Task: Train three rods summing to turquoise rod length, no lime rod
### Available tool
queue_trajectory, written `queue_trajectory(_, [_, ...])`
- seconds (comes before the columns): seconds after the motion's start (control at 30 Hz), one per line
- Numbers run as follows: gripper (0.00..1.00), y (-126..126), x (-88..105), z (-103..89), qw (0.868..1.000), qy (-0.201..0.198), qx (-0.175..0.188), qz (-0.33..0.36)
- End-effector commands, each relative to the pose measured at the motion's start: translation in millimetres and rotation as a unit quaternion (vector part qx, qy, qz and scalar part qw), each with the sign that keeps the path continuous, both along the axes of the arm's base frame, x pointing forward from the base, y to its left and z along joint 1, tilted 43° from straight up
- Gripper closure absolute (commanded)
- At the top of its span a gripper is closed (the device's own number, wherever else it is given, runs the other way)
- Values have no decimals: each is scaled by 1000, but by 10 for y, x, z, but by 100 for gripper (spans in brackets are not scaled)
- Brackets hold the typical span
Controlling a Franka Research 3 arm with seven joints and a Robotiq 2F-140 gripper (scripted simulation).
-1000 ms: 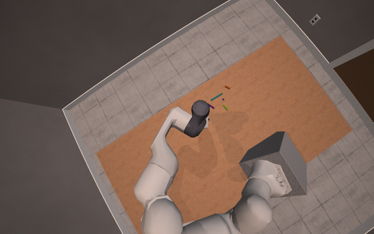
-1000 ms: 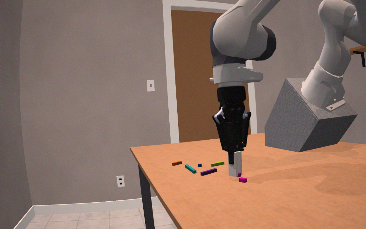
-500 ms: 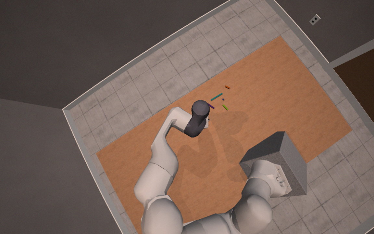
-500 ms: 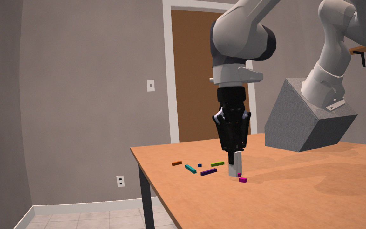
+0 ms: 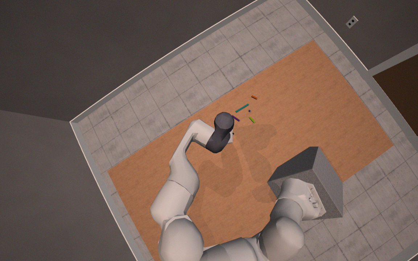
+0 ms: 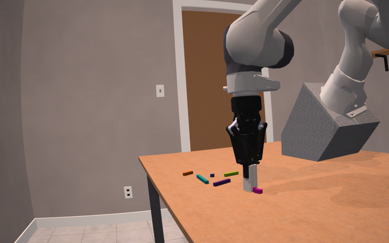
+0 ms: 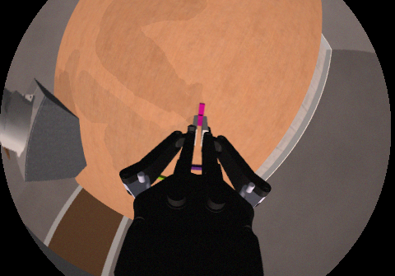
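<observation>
My gripper (image 6: 249, 188) (image 7: 199, 122) is down at the table and shut on a small magenta rod (image 6: 254, 188) (image 7: 200, 120). A second magenta rod (image 6: 259, 190) (image 7: 202, 108) lies flat just beyond it, roughly in line and close to its end. In the overhead view the arm hides both. To the left lie the purple rod (image 5: 236, 118) (image 6: 221, 182), turquoise rod (image 5: 241, 108) (image 6: 202, 179), blue rod (image 5: 249, 110) (image 6: 211, 175), lime rod (image 5: 251, 119) (image 6: 231, 173) and orange rod (image 5: 253, 96) (image 6: 187, 173), all apart from one another.
The wooden table (image 5: 317, 107) (image 6: 310, 211) has its near edge left of the rods. A grey block (image 5: 320, 168) (image 6: 313, 135) carries the arm's base at the back right. A door stands behind the table.
</observation>
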State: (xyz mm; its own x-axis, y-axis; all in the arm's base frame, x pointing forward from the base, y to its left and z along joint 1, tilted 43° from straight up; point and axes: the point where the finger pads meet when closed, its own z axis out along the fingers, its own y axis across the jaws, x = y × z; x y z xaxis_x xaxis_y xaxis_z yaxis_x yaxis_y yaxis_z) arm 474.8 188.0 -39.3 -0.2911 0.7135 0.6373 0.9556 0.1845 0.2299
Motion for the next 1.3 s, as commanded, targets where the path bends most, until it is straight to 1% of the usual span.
queue_trajectory(0.0, [97, 16, 7, -19, 1000, -4, -1, 3])
queue_trajectory(1.23, [97, 17, 8, -20, 1000, -4, -1, 3])
queue_trajectory(1.27, [95, 17, 8, -20, 1000, -4, -1, 3])
